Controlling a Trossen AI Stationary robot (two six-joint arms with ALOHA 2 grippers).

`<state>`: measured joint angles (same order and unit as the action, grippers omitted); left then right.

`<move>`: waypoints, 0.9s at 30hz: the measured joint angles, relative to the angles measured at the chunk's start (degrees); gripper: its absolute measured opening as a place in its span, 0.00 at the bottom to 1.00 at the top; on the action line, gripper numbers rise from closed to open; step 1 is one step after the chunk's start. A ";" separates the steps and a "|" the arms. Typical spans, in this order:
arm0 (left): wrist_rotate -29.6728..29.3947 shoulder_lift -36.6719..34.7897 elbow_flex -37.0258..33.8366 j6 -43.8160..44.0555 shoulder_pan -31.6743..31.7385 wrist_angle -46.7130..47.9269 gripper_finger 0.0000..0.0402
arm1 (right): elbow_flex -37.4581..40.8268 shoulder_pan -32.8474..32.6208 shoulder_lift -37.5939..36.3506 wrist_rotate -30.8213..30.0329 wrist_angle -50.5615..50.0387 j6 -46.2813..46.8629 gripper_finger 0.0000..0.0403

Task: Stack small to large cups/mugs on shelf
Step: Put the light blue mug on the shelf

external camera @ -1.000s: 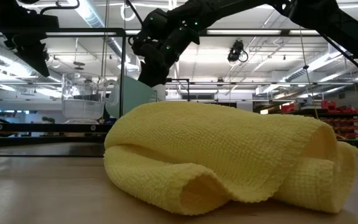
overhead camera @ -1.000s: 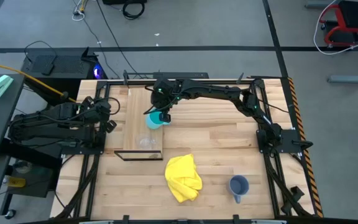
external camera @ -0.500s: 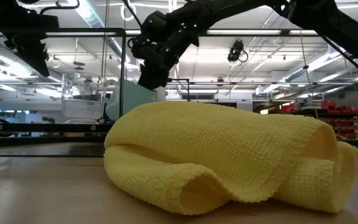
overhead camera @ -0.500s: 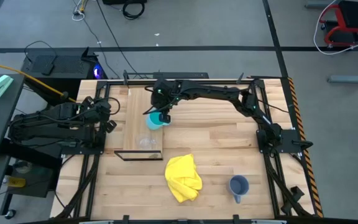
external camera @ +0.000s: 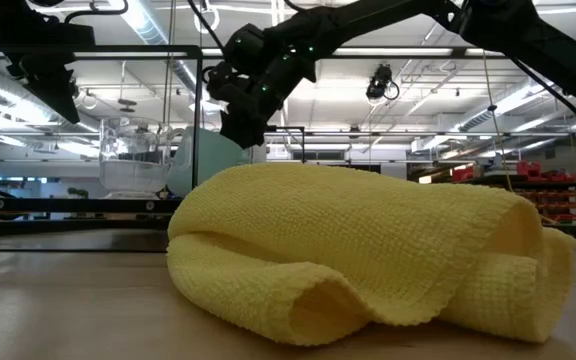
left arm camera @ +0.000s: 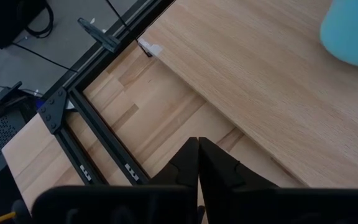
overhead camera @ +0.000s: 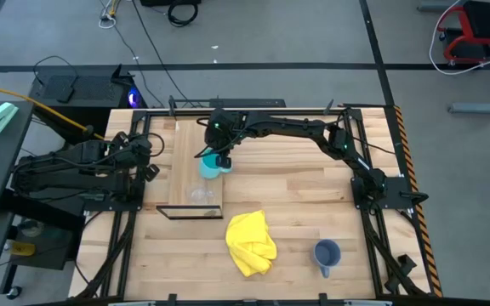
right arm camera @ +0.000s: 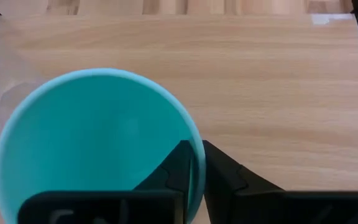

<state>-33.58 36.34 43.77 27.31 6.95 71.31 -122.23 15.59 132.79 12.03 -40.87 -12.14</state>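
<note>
The bright cyan mug (overhead camera: 211, 166) is over the right edge of the light-wood shelf (overhead camera: 185, 144); it also shows in the low view (external camera: 200, 155), its bottom hidden behind the yellow cloth. My right gripper (overhead camera: 220, 156) is shut on it. The small clear cup (overhead camera: 200, 195) stands upright on the shelf's near end, close beside the mug in the low view (external camera: 133, 155). The grey-blue mug (overhead camera: 326, 253) stands on the tabletop at the near right. My left gripper (left arm camera: 198, 155) (overhead camera: 151, 166) is shut and empty, just left of the shelf. My right gripper pinches the cyan mug's rim (right arm camera: 196, 142), one finger (right arm camera: 178, 163) inside the mug and one finger (right arm camera: 225, 169) outside its wall. The fingers come from above, pointing down. The mug's mouth faces up; whether its base rests on the shelf I cannot tell.
The yellow cloth (overhead camera: 252, 242) lies crumpled on the tabletop in front of the shelf and fills the low view (external camera: 368, 250). The shelf's black frame (overhead camera: 190, 212) edges its near end. Bare planks lie between the shelf and the right arm's base.
My right gripper has gone down a little with the cyan mug, which is still over the shelf's right edge. It stays shut on the rim.
</note>
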 joint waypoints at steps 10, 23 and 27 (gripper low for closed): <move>0.00 0.00 0.00 -0.02 0.01 0.00 0.06 | -0.08 0.00 0.00 0.08 0.21 0.58 0.27; 0.00 0.02 0.00 0.00 0.01 0.00 0.04 | -0.11 -0.01 -0.04 0.26 3.40 -0.14 0.30; 0.00 0.00 0.00 0.00 0.01 0.00 0.06 | -0.82 -0.02 -0.52 0.24 3.37 -1.02 0.30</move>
<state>-33.58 36.34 43.77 27.31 6.96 71.31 -123.06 15.57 132.27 12.27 -37.50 -13.16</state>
